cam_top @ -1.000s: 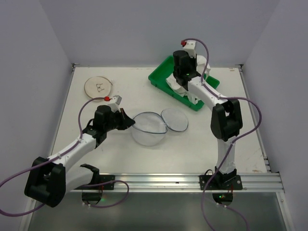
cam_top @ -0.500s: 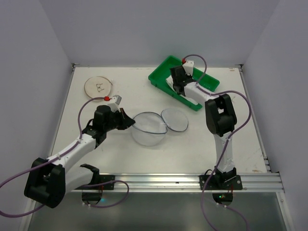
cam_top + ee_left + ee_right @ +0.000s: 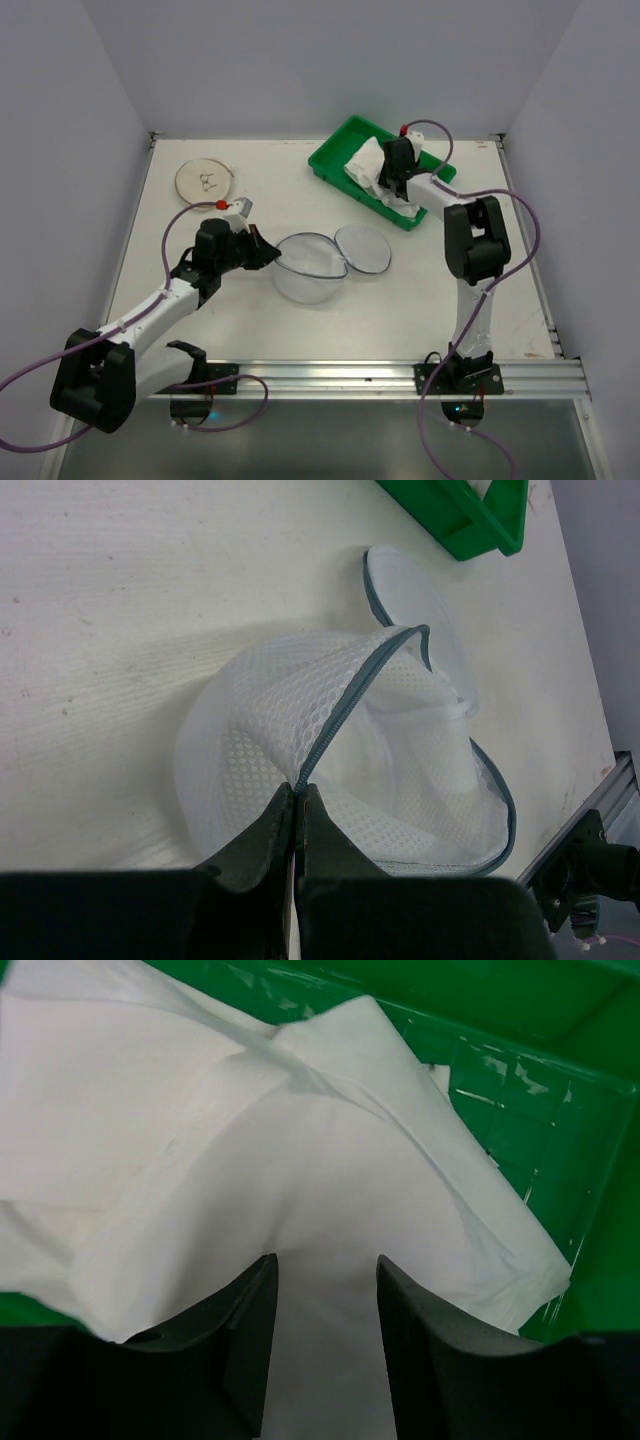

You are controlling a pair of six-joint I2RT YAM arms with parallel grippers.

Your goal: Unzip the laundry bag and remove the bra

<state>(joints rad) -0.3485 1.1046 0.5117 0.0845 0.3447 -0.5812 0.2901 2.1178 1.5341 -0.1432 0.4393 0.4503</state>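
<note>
Left arm lies low, reaching toward 2 o'clock, its gripper pinching the rim of the laundry bag, which gapes open at the centre of the tabletop. Right arm stretches to 12 o'clock, its gripper spread over the bra lying in the green tray at 1 o'clock.

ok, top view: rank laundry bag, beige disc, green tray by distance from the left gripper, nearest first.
1. laundry bag: centre of table, rim pinched in the left gripper.
2. beige disc: back left.
3. green tray: back right, farthest.
</note>
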